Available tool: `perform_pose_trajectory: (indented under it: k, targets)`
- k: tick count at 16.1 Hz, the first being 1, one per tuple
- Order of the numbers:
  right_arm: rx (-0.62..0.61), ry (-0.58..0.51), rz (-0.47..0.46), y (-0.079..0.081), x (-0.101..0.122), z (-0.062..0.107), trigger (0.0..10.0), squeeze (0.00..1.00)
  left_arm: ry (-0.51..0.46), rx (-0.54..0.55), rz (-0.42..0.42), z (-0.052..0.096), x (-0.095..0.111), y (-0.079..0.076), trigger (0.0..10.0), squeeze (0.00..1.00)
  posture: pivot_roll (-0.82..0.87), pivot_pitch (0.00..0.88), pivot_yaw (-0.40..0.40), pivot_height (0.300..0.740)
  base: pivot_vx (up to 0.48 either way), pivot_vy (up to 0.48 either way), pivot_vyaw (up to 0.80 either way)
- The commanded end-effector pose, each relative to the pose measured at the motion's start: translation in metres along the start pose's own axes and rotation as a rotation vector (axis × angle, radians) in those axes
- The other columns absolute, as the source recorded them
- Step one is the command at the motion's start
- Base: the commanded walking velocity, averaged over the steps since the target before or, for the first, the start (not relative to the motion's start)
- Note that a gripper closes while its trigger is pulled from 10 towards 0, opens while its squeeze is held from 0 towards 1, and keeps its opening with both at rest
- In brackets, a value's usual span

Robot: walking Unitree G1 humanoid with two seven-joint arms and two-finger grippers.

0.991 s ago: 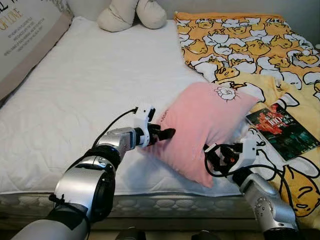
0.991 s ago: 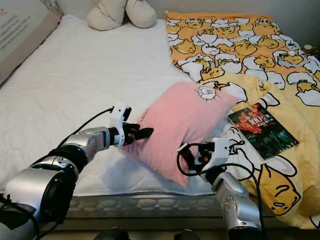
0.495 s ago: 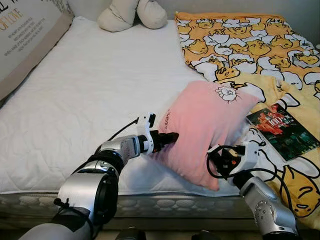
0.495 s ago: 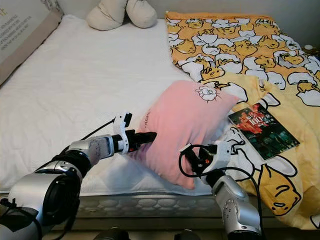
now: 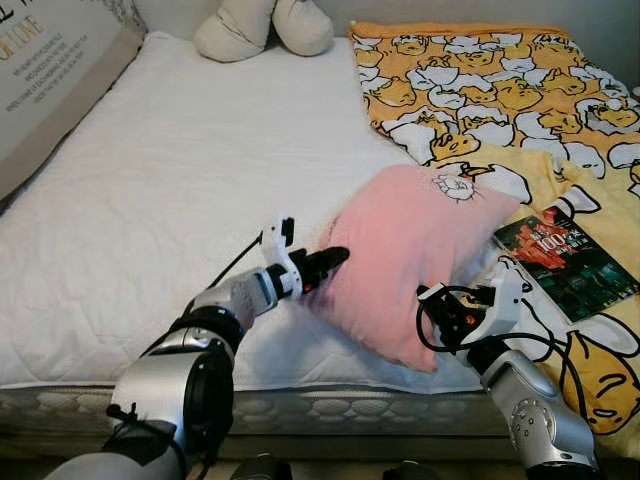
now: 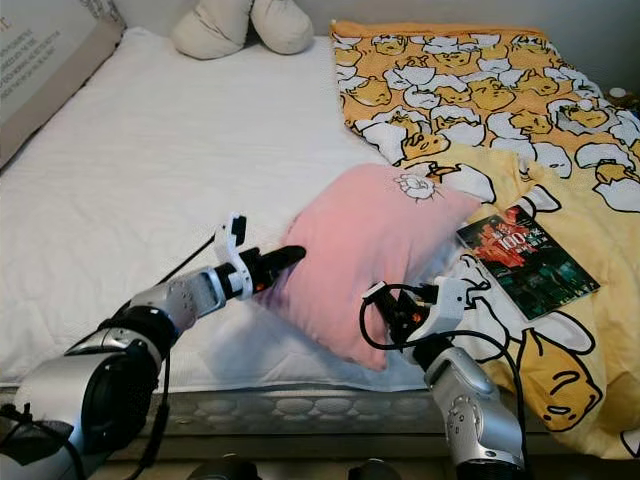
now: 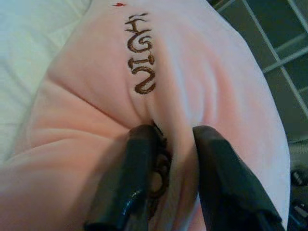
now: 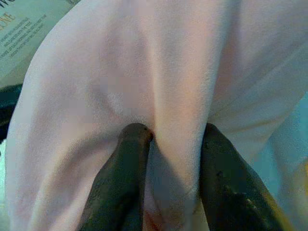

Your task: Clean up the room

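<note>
Pinching one soft pink square cushion (image 5: 415, 255) from both ends: left claw (image 5: 322, 268) nipping a fold at its near-left edge, right claw (image 5: 450, 320) nipping a fold at its lower right corner, cushion propped between the two over the white quilted mattress (image 5: 170, 190). Best to raise both claws together and level, keeping the folds deep between the fingers (image 7: 130, 183) so the plush cannot slip out. Beyond the right claw, one dark paperback book (image 5: 563, 262) on one yellow cartoon-duck blanket (image 5: 480, 75). Far beyond the left claw, the two legs of one cream plush toy.
</note>
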State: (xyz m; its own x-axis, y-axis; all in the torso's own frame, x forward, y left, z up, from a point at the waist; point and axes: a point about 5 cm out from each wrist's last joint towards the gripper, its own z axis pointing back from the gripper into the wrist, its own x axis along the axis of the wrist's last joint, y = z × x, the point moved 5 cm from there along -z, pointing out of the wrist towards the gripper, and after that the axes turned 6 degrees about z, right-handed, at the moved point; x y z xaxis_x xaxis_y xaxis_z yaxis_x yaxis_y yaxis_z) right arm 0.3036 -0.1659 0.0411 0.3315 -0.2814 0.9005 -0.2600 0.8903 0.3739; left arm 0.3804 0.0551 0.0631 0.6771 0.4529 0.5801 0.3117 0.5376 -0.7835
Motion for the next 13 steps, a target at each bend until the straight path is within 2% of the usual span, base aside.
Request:
perform_pose_trajectory:
  k: [1,5,8,10,11,13]
  targets:
    - [0.045,-0.048,0.007,0.011,0.015,-0.005,0.0,0.0,-0.04,-0.011,0.008,0.0,0.009,-0.003,0.0,0.0,-0.12,0.0,0.049,0.71,0.0,0.0,0.0]
    - [0.079,-0.102,0.048,0.022,0.036,-0.009,0.0,0.0,-0.087,-0.067,-0.026,0.005,0.031,-0.011,0.0,0.0,-0.12,0.0,0.052,0.71,0.0,0.0,0.0]
    - [0.122,-0.17,0.109,0.032,0.067,-0.007,0.0,0.0,-0.084,-0.182,-0.137,0.016,0.053,-0.028,0.0,0.0,-0.12,0.0,0.056,0.71,0.0,0.0,0.0]
    - [0.126,-0.193,0.152,0.033,0.079,-0.007,0.0,0.0,-0.06,-0.212,-0.197,0.022,0.054,-0.032,0.0,0.0,-0.11,0.0,0.056,0.71,0.0,0.0,0.0]
    - [0.125,-0.2,0.163,0.033,0.082,-0.008,0.0,0.0,-0.055,-0.209,-0.219,0.025,0.053,-0.03,0.0,0.0,-0.11,0.0,0.055,0.71,0.0,0.0,0.0]
    - [0.097,-0.205,0.214,0.031,0.088,-0.01,0.0,0.0,-0.094,-0.152,-0.33,0.033,0.054,-0.024,0.0,0.0,-0.1,0.0,0.053,0.71,0.0,0.0,0.0]
